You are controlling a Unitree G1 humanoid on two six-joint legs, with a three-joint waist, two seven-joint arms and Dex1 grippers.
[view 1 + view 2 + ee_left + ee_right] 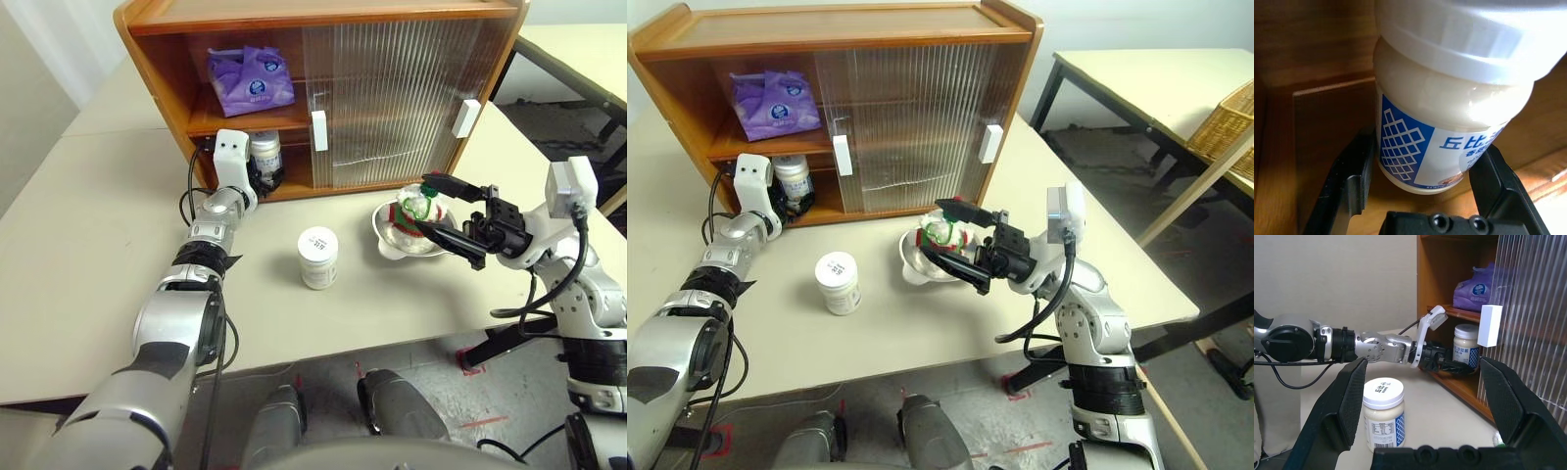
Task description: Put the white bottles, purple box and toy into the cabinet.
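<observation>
Counting from my head camera, I see two white bottles, one purple box, one toy and one cabinet [167, 59]. The first white bottle [265, 155] is inside the cabinet's lower shelf, at the upper left of the frame, standing upright on the wood. My left gripper [261, 171] reaches into that open compartment; in the left wrist view its two black fingers [1349, 181] stand on either side of that bottle's base, spread wide, and I cannot tell whether they press the plastic or merely flank it.

The second white bottle [318, 258] stands upright on the bench [88, 225], near the middle of the frame, apart from everything else. The purple box [250, 78] lies on the cabinet's upper shelf, upper left of the frame, above the first bottle. The toy [415, 210] sits in a shallow metal bowl [388, 240] on the bench, right of centre, just in front of the cabinet's ribbed sliding doors [392, 98]. I count two doors, each with one white handle [318, 130], both covering the cabinet's right side.

My right gripper [446, 211] hovers over the toy and bowl at the right of the frame, jaws spread as wide as they go and holding nothing.
</observation>
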